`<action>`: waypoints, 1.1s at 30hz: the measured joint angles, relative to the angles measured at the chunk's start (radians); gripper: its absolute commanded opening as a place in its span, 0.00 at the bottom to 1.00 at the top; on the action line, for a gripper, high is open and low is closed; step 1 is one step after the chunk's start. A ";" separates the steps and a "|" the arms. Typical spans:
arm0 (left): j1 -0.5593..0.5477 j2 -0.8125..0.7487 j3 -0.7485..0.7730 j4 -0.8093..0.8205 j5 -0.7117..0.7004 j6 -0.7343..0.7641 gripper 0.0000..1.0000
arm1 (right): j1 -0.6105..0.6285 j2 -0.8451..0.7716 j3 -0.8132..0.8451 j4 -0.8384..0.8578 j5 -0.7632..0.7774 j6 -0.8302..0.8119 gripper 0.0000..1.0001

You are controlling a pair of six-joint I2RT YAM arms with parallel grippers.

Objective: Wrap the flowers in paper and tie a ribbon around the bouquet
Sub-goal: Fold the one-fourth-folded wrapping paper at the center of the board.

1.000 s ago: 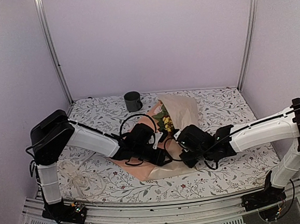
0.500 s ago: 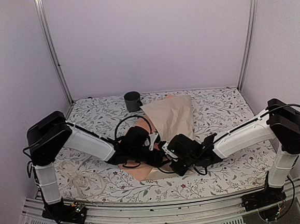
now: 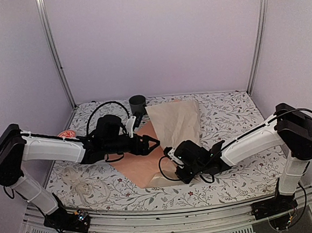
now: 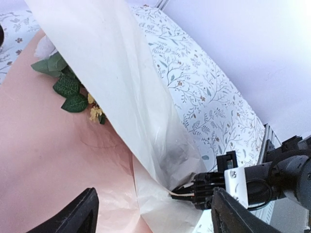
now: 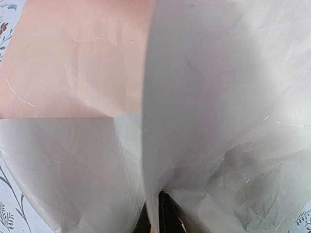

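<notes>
The paper (image 3: pixel 144 168) lies peach face up, and its cream flap (image 3: pixel 175 120) is folded over the flowers. In the top view the flowers are hidden. From the left wrist, green leaves and yellow blossoms of the flowers (image 4: pixel 73 92) peek out under the flap (image 4: pixel 121 82). My right gripper (image 3: pixel 173 166) is shut on the paper's folded edge, and the paper (image 5: pixel 204 97) fills its own view around the dark fingertips (image 5: pixel 163 216). My left gripper (image 3: pixel 151 144) hangs open over the peach sheet with nothing between its fingers (image 4: pixel 73 216). The ribbon (image 3: pixel 80 182) lies bunched at the front left.
A dark mug (image 3: pixel 137 103) stands at the back of the floral tablecloth (image 3: pixel 236 110), just behind the paper. The left arm stretches across the left half of the table. Metal frame posts rise at the back corners.
The left gripper opened and drew back to the left, away from the flowers. The right gripper carried the paper's edge leftward, so the cream flap now covers the flowers.
</notes>
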 measured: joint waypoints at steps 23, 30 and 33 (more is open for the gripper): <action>0.040 0.354 0.164 0.092 0.082 -0.075 0.00 | -0.002 -0.065 0.040 -0.142 -0.034 -0.051 0.58; 0.071 0.480 0.152 0.138 0.097 -0.055 0.00 | -0.029 -0.459 -0.073 -0.176 -0.235 -0.045 0.75; 0.073 0.485 0.150 0.156 0.106 -0.055 0.00 | -0.101 -0.594 -0.138 -0.128 -0.347 -0.016 0.71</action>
